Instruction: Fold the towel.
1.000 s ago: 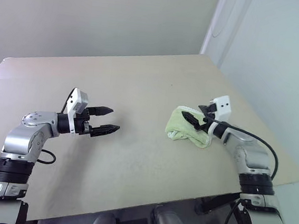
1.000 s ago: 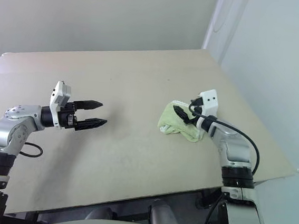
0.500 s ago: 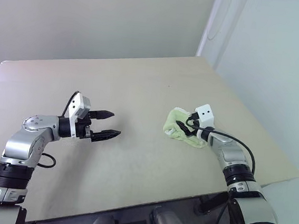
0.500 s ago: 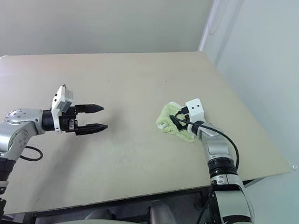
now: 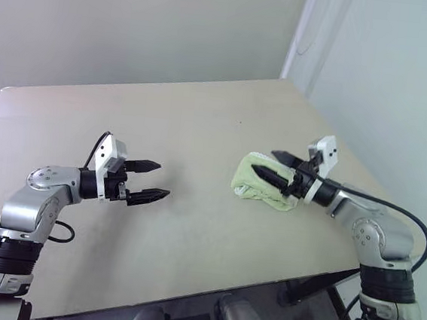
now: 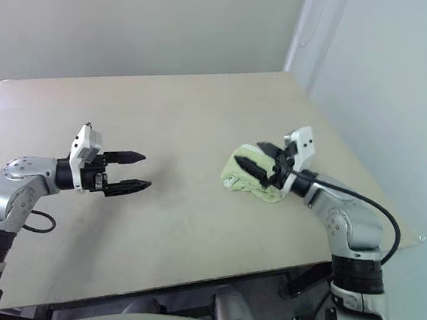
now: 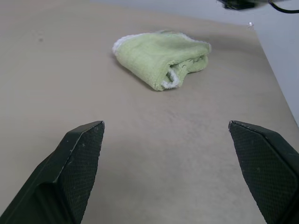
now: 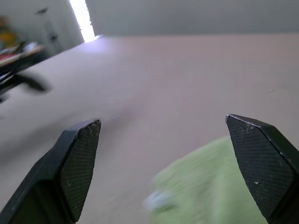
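The towel (image 5: pixel 260 187) is a light green cloth lying in a folded, rolled bundle on the tan table (image 5: pixel 202 121), near its right edge. White edging shows at the bundle's open end (image 7: pixel 169 80). My right gripper (image 5: pixel 263 160) hovers just above the towel, open, pointing left, with nothing between its fingers. The towel lies below its fingers (image 8: pixel 215 186) in the right wrist view. My left gripper (image 5: pixel 163 181) hangs open and empty over the middle-left of the table, pointing right toward the towel, well apart from it.
The table's right edge (image 5: pixel 390 215) runs close behind the towel and its front edge (image 5: pixel 209 288) is near me. A grey wall (image 5: pixel 136 24) stands beyond the far edge. Bare tabletop (image 7: pixel 154 140) lies between the left gripper and the towel.
My right gripper has lifted off the towel and drawn back, and now hovers above it. The towel has stayed where it was. The left gripper has held still.
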You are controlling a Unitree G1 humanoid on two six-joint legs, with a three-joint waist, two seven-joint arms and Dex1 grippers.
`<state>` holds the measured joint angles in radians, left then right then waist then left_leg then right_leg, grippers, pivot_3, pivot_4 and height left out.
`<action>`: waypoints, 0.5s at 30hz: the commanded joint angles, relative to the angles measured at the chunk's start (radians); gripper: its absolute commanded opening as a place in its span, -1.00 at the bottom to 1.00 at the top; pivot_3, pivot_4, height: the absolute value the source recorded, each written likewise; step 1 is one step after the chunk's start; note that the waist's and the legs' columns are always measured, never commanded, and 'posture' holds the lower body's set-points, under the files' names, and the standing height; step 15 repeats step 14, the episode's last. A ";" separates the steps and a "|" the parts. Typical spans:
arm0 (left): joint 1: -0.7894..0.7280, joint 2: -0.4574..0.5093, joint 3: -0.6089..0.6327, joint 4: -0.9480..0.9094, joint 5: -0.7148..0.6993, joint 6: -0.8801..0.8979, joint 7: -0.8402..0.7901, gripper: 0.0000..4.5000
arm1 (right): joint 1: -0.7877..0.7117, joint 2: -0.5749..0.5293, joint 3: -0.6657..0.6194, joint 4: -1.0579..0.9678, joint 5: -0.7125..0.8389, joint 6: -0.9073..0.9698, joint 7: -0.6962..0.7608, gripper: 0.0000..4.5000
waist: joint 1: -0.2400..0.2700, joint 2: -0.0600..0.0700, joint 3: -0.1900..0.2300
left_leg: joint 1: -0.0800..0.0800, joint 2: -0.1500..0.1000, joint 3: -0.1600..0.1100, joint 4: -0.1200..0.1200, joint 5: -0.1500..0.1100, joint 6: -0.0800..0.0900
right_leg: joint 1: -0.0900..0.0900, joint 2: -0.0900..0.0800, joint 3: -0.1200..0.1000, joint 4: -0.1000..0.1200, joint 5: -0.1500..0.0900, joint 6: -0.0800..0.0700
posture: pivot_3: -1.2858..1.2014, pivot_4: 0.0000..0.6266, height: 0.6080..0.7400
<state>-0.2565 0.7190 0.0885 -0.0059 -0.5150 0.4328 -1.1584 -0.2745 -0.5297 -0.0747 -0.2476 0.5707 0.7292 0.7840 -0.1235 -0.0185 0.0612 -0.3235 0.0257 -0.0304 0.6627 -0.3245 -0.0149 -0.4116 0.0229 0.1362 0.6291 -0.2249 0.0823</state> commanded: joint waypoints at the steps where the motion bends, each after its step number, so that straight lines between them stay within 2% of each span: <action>1: -0.024 0.018 0.046 0.023 -0.014 -0.009 -0.002 1.00 | 0.017 -0.050 0.030 -0.103 0.025 0.002 0.059 0.99 | -0.001 0.000 0.000 | 0.000 0.000 0.000 0.000 0.000 0.000 | 0.000 0.000 0.000 0.000 0.000 0.000 | 0.03 -1.00 1.00; 10: 0.033 0.009 0.040 -0.003 -0.005 -0.037 0.006 1.00 | 0.037 -0.121 0.060 -0.120 0.011 -0.019 0.124 0.99 | -0.002 -0.002 0.002 | -0.002 0.000 0.001 -0.001 0.000 0.000 | -0.002 0.000 0.000 -0.001 0.000 0.000 | 0.03 -1.00 1.00; 15: 0.043 0.012 0.037 -0.015 -0.006 -0.036 0.007 1.00 | 0.040 -0.128 0.061 -0.112 0.000 -0.035 0.129 0.99 | 0.001 -0.002 0.002 | -0.014 0.000 0.000 0.001 0.000 0.000 | -0.013 0.000 0.000 0.000 0.000 0.000 | 0.03 -1.00 1.00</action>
